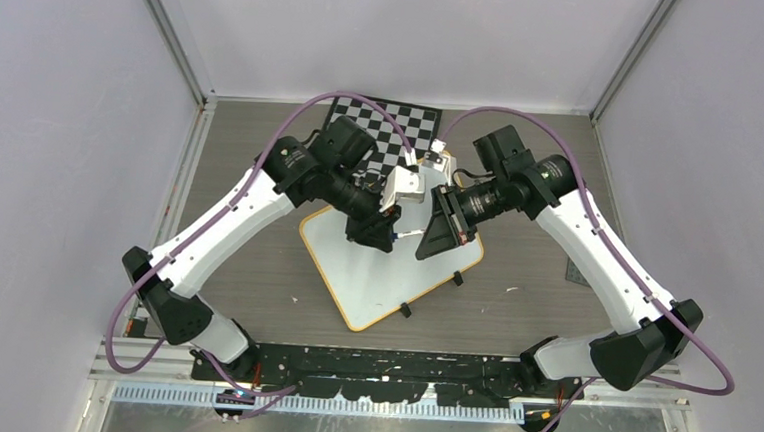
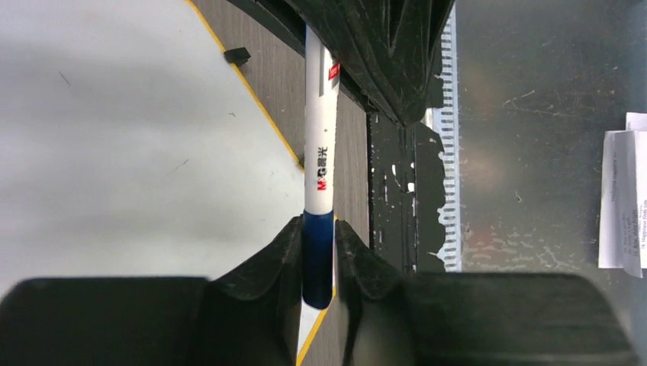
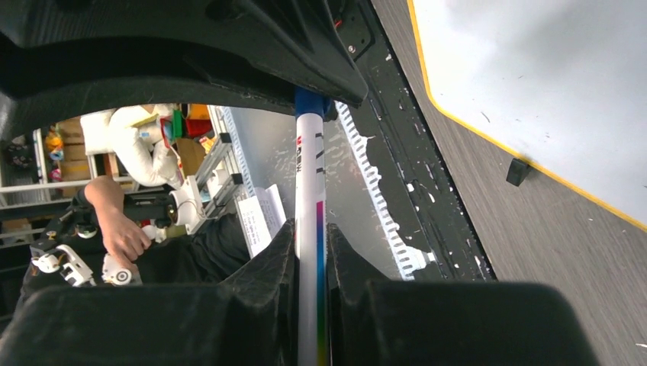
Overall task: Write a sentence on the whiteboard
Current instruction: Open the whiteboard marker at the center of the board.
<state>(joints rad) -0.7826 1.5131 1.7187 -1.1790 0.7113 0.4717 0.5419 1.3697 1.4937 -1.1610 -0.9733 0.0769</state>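
The whiteboard (image 1: 374,276), white with an orange rim, lies tilted in the middle of the table. It also shows in the left wrist view (image 2: 114,152) and the right wrist view (image 3: 549,76), and it looks blank. A white marker (image 1: 409,235) is held level above the board between both grippers. My left gripper (image 1: 382,238) (image 2: 317,229) is shut on its blue cap (image 2: 317,259). My right gripper (image 1: 432,237) (image 3: 310,232) is shut on the white barrel (image 3: 310,183). The blue cap (image 3: 309,103) sits in the other gripper's black fingers.
A black-and-white chessboard (image 1: 393,127) lies behind the whiteboard, partly under the arms. Two small black clips (image 1: 457,278) (image 1: 405,311) sit on the board's near right rim. Grey walls close in the table. A sheet of paper (image 2: 626,202) and a person's hand (image 3: 114,229) lie beyond the front edge.
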